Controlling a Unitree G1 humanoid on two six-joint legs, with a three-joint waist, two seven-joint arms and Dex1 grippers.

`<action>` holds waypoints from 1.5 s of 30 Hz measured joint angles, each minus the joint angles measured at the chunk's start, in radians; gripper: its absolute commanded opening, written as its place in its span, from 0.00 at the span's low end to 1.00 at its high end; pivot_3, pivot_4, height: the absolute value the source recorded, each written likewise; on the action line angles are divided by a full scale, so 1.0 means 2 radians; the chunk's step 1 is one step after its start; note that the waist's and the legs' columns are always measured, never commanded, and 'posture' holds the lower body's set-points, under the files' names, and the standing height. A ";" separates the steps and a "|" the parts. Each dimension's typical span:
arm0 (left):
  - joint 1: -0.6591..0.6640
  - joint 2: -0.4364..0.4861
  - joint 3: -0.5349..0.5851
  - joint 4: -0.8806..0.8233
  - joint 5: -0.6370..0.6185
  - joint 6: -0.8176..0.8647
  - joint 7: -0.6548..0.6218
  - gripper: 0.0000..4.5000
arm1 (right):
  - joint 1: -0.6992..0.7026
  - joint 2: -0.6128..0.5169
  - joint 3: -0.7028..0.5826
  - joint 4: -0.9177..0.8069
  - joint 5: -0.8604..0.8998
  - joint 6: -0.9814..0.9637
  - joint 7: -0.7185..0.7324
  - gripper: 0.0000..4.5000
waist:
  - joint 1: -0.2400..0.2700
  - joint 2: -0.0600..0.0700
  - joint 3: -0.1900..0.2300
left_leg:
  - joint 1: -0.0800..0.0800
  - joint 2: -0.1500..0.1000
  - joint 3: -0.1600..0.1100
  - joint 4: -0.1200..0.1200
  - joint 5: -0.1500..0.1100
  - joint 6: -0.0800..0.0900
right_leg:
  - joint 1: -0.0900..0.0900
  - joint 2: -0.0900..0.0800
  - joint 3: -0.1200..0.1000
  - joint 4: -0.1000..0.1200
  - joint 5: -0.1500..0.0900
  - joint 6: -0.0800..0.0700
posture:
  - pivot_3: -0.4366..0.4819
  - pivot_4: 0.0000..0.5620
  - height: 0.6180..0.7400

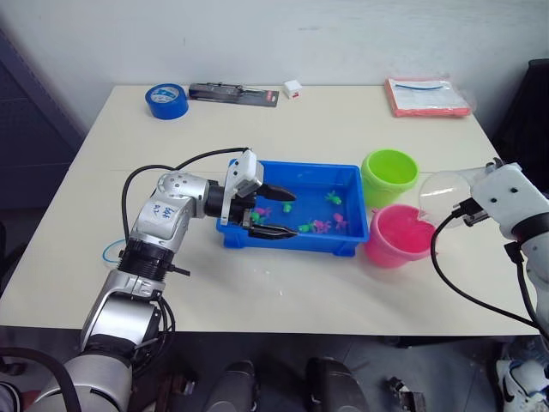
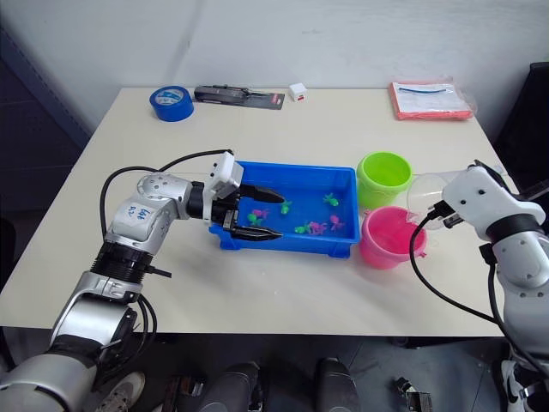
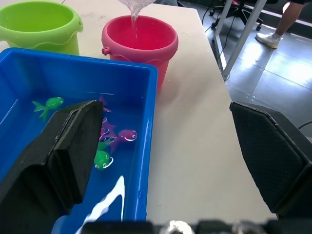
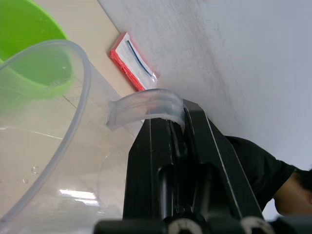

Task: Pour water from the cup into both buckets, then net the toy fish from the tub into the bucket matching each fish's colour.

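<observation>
Cup (image 1: 443, 194), clear plastic, is tipped over the pink bucket (image 1: 400, 235), its handle pinched in the right claw (image 4: 168, 126), whose fingers are clenched on it; a thin stream of water falls from the spout into that bucket. The lime green bucket (image 1: 389, 175) stands just behind the pink one, both near the desk's (image 1: 343, 120) right edge, touching the blue tub (image 1: 292, 245). Green and pink toy fish (image 3: 127, 135) float in the tub. The left claw (image 1: 273, 210) hangs released, one finger above the tub's water and the other above its front wall.
</observation>
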 measured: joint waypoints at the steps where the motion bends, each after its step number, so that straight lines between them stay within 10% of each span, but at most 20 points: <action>1: 0.001 0.000 0.000 0.000 0.000 0.000 0.000 1.00 | -0.001 0.003 0.000 0.000 0.000 0.000 0.001 0.15 | 0.000 0.000 0.000 | 0.000 0.000 0.000 0.000 0.000 0.000 | 0.000 0.000 0.000 0.000 0.000 0.000 | 0.48 0.27 0.98; 27: -0.021 0.006 0.028 0.025 -0.005 0.031 0.021 1.00 | -0.162 0.096 -0.089 0.071 0.154 0.168 0.010 0.15 | -0.001 0.000 0.000 | 0.000 0.000 0.000 0.000 0.000 0.000 | 0.000 0.000 0.000 0.001 0.000 0.000 | 0.48 0.27 0.98; 45: -0.031 0.006 0.054 0.052 0.018 0.019 0.105 1.00 | -0.328 0.095 0.077 0.289 0.057 0.090 -0.080 0.15 | -0.014 0.000 0.000 | -0.004 -0.001 0.001 0.000 0.000 0.000 | -0.008 -0.001 -0.001 0.005 0.000 0.000 | 0.48 0.27 0.98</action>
